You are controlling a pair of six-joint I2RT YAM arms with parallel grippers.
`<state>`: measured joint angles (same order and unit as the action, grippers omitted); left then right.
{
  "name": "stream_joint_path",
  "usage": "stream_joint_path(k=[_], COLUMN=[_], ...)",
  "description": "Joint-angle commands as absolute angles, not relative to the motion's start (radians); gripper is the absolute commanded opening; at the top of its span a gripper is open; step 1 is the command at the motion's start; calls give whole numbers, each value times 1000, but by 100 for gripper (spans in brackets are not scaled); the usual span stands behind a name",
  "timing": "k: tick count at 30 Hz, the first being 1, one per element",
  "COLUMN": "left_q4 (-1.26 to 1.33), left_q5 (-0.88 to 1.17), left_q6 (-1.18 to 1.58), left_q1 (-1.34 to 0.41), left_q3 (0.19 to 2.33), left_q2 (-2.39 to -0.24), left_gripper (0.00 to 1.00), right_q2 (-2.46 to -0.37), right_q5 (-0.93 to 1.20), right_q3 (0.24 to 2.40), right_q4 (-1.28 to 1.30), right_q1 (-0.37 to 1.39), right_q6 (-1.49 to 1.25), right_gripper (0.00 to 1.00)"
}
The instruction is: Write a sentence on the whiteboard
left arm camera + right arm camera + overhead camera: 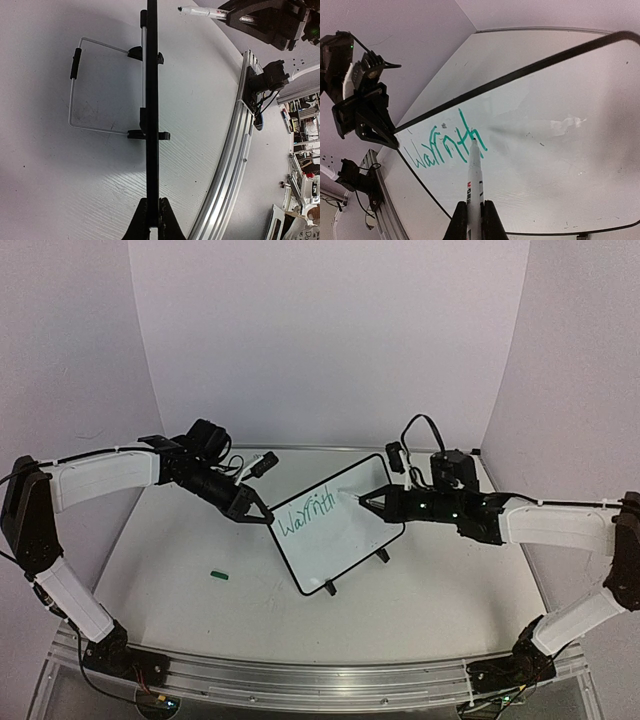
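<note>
The whiteboard (338,548) stands tilted at the table's middle, with green handwriting (305,514) on its upper left part. My left gripper (262,517) is shut on the board's left edge; in the left wrist view the black frame (152,100) runs edge-on between the jaws of my left gripper (154,204). My right gripper (366,499) is shut on a white marker (475,175). The marker's tip rests at the end of the green writing (440,145) on the whiteboard (555,135).
A small green marker cap (221,575) lies on the table left of the board. Behind the board, a wire stand (75,100) props it up. The aluminium rail (320,678) runs along the near table edge.
</note>
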<state>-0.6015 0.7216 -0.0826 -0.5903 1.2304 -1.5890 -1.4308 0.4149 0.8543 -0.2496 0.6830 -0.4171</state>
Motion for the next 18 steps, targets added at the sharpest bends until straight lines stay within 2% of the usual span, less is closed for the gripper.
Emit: stream_joint_path(k=[1,18], left_q4=[-642,-644], left_q5=[716,712], left_q6=[-130,-132], left_q1=[-624,-624], left_q3=[1244,1245], left_q2=[-1607,-1603], left_gripper=[0,0], right_q2=[-1386,-1463], right_q5=[359,346], right_q3=[877,943], right_q4=[-227,-212], right_q1=[679,658], right_q6=[-406,-375], right_gripper=[0,0])
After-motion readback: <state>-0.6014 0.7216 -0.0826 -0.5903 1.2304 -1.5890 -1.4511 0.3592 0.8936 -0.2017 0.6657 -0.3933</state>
